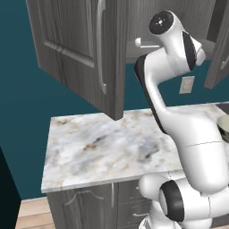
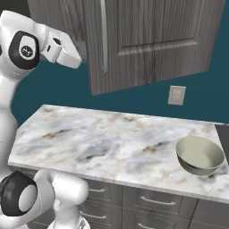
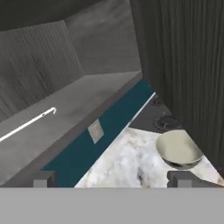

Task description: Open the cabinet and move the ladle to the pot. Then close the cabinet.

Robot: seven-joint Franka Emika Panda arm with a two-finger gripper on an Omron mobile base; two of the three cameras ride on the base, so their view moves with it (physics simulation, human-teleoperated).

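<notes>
My fingers (image 3: 111, 179) stand wide apart with nothing between them, raised before the open cabinet (image 1: 80, 49). The ladle (image 3: 27, 124) lies on the cabinet's shelf (image 3: 78, 105). Below, the pot (image 2: 199, 155) sits on the marble tabletop (image 2: 103, 143), near the stove (image 3: 164, 120).

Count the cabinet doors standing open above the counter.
2: the left door swung out over the counter's left end, and the right door swung out above the pot.
</notes>
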